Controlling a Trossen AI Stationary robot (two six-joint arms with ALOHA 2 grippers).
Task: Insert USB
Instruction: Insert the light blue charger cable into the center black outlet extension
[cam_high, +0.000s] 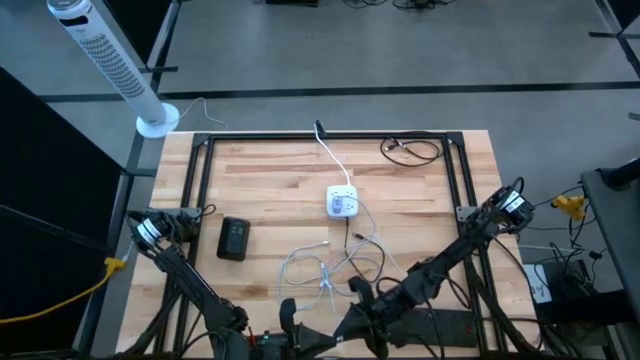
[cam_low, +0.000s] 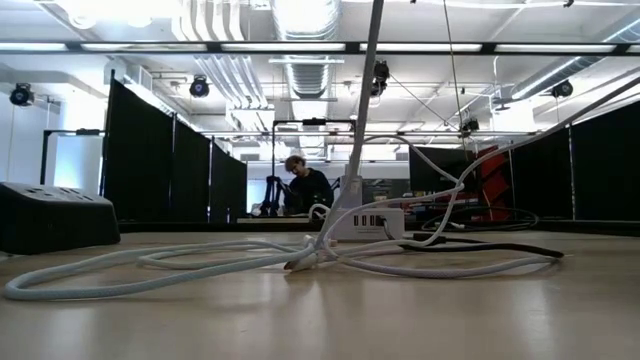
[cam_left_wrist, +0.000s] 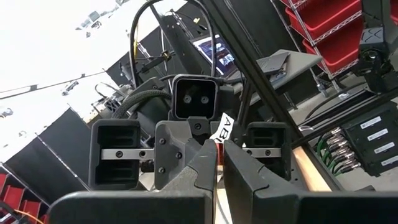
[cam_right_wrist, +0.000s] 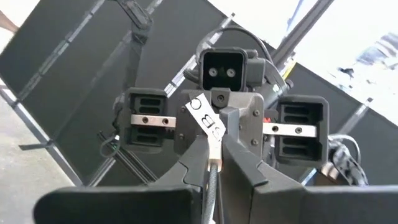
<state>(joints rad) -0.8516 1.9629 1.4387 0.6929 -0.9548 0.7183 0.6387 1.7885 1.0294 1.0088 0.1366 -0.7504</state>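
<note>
We are well under way: both arms reach in over the middle of the table's near edge, the left gripper (cam_left_wrist: 219, 165) and the right gripper (cam_right_wrist: 214, 163) pressed together on the cable's end. The white USB cable (cam_high: 325, 262) rises from its coils just beside the white power block (cam_high: 342, 202). Next we must work the plug in.

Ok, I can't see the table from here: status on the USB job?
Left end effector and right end effector shut, meeting over the middle of the table's near edge. White cable rises from beside the white charger, its end held. Black box off aside.
</note>
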